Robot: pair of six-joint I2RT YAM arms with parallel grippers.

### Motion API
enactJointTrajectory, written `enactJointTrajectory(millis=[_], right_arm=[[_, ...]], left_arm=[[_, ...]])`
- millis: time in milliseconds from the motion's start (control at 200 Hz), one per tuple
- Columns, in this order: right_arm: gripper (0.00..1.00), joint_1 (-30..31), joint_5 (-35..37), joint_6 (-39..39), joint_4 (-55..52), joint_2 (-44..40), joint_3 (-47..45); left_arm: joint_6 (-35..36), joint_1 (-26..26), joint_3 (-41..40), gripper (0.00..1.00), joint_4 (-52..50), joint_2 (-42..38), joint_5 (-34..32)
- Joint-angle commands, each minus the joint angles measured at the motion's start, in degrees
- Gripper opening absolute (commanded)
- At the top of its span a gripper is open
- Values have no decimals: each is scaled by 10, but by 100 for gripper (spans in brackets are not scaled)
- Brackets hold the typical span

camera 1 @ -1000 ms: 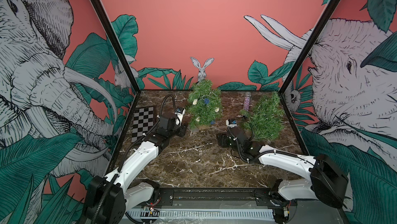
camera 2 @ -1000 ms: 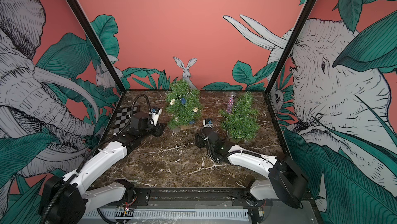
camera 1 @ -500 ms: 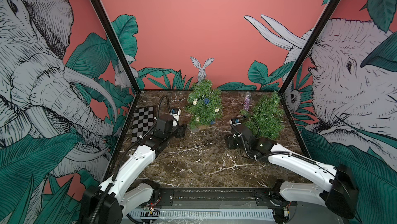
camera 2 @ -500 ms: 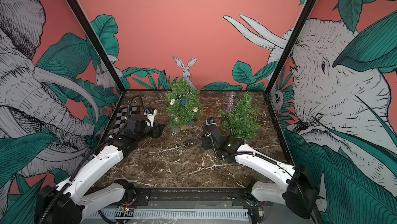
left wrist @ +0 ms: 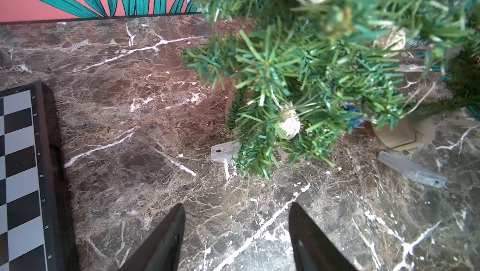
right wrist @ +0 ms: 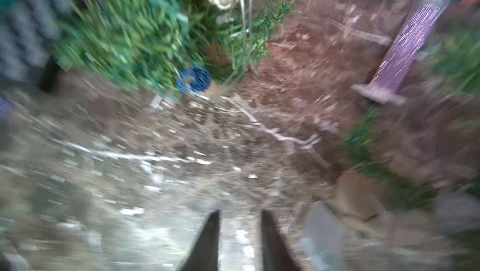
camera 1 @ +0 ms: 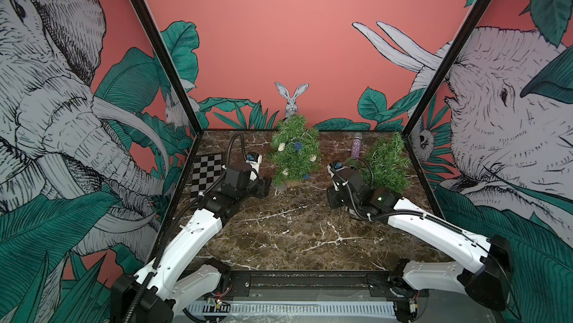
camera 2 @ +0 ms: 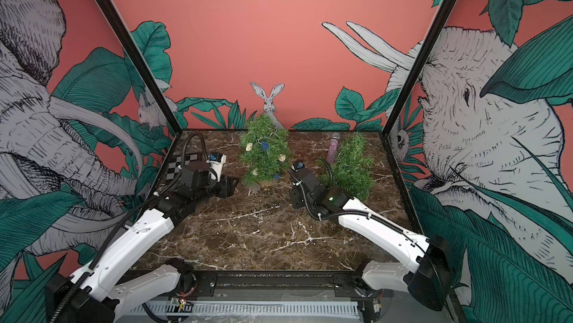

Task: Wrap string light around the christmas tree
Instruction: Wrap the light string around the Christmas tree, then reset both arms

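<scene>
left gripper [left wrist: 235,204]: released, empty | right gripper [right wrist: 240,211]: jaws narrowly apart, empty (blurred) | christmas tree [camera 1: 294,154]: string light [camera 1: 298,145] draped

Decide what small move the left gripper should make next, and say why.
Probably back the left gripper away from the christmas tree: its jaws stand open and empty, and the string light already winds round the branches, so little seems left to wrap.
</scene>
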Motion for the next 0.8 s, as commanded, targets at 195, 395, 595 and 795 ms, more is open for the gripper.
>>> enactJointTrajectory(millis=[195,395,595,795], right_arm=[[11,1,57,-27,-227,-97,163],[17,3,39,-30,-253,-148,257],[24,-15,90,-118,-316,-3,526],[25,-150,152,-164,-372,147,834]], left_arm=[[36,-9,16,65,-35,-45,-70],[33,-9,17,66,-12,-36,-64],[19,-9,37,65,7,7,-28],[28,-9,58,65,4,14,-35]])
